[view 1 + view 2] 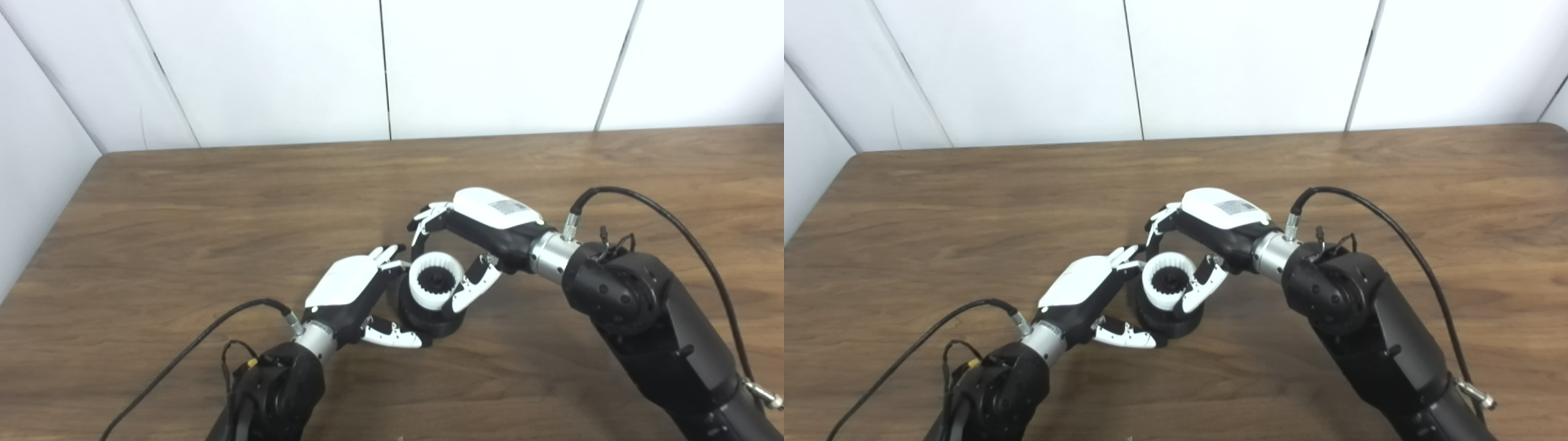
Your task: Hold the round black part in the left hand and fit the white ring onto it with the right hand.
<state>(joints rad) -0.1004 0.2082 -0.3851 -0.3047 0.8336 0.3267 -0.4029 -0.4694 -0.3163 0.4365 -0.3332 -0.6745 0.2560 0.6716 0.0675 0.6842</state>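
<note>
left hand (358, 294): open beside black part (429, 321), which rests on table (184, 245) | right hand (471, 242): pinching ring (433, 280) from above, holding it level over the part's top; seating looks unfinished

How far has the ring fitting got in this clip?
Done: the left hand is open beside the round black part, which rests on the table. In hand: the right hand holds the white ring on top of the black part. Left: whether the ring is fully seated cannot be told; the right hand has not let go.
</note>
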